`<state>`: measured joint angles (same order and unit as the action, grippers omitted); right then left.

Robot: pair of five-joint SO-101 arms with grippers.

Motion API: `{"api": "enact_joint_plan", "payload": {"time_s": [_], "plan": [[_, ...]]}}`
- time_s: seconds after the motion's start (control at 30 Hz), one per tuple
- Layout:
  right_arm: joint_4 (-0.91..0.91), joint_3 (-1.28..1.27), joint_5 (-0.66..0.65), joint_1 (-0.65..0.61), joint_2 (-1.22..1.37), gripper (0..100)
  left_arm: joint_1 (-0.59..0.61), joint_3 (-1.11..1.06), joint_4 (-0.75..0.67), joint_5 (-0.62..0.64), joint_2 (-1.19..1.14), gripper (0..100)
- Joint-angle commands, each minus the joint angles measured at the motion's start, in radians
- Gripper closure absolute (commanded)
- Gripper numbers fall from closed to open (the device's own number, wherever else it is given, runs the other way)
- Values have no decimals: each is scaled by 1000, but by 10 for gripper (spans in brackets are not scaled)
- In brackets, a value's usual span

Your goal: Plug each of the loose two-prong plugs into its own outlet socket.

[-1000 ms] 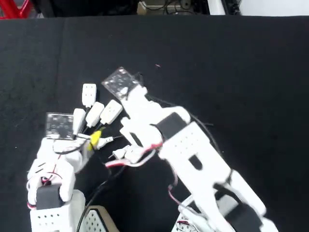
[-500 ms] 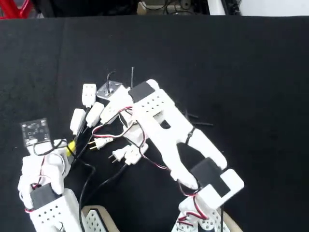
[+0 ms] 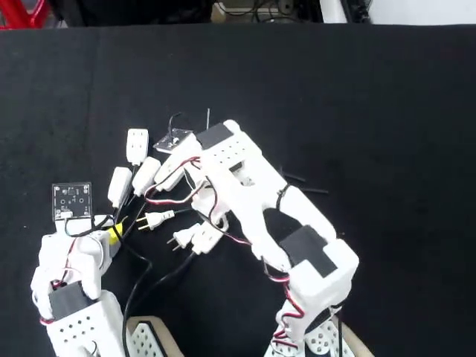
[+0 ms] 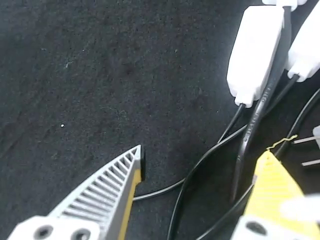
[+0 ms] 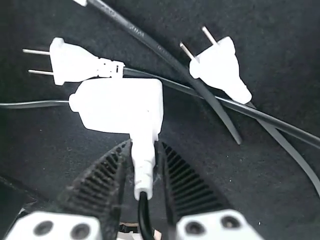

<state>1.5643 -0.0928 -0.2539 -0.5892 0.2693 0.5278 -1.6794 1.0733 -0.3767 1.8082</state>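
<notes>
- High view: bright, even light from overhead falls on a matte black table (image 3: 387,111) that reflects almost nothing, so shadows barely register on it.
- The white arms glare against the dark, their surfaces washed nearly flat.
- Left wrist view: softer light; the cloth shows pale flecks, and the yellow finger of the spread left gripper (image 4: 202,152) stands out vividly.
- Right wrist view: the outlet socket (image 5: 117,105) just beyond the right gripper (image 5: 143,145) is blown out to plain white, with a faint shadow beside it.
- The metal prongs of a two-prong plug (image 5: 217,65) catch small glints.
</notes>
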Motion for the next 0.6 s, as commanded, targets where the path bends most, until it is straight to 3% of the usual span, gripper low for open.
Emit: {"api": "enact_joint_plan", "payload": {"time_s": [0.0,0.33,0.57], "plan": [[18,59,11,18,10,987,-10,-19,-20,-9,8,650],[-44,62,69,-37,133,987,-8,-19,-20,-9,8,650],[8,53,86,-8,71,987,-8,-19,-20,-11,8,650]]}}
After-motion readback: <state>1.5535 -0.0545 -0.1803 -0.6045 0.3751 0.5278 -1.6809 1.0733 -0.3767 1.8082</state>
